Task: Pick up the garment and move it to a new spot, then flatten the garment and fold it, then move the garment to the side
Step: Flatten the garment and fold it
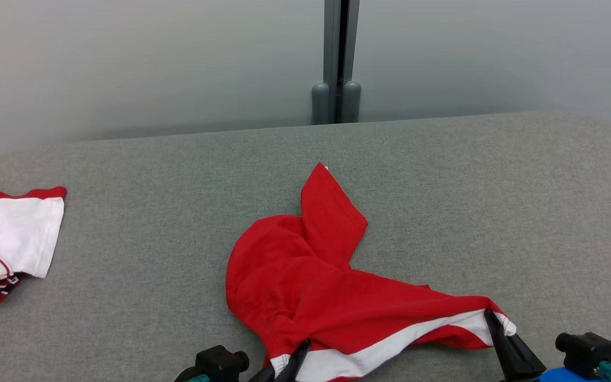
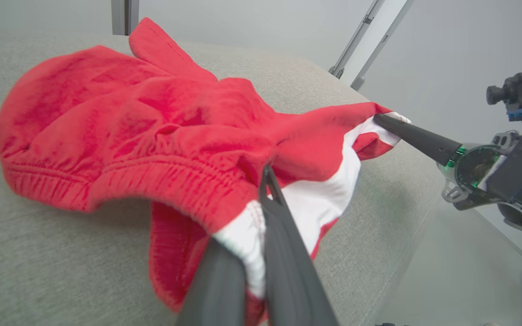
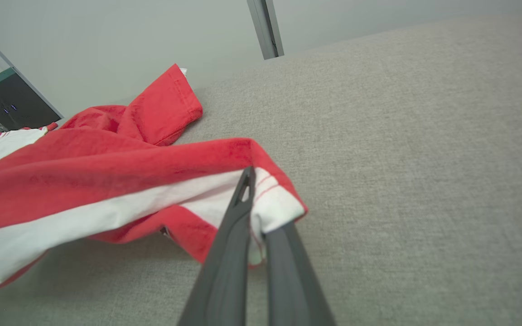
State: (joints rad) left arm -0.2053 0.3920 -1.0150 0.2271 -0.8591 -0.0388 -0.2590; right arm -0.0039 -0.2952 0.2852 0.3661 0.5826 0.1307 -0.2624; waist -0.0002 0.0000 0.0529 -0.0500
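At the near edge of the grey table [image 1: 496, 212], our left gripper [image 1: 304, 347] is pinched tight on one white corner of the red garment [image 1: 311, 276]. Our right gripper [image 1: 491, 318] is pinched tight on the other white corner. The garment lies in a heap in the middle of the table, with one flap poking toward the far edge. We think it is soft, light and floppy, so it will sag and bunch up. The corners look like good places to hold. Our left wrist view shows the stretchy waistband [image 2: 152, 176], which we cannot make out from the head view. The head view shows another red and white cloth [image 1: 14, 233] at the table's left edge.
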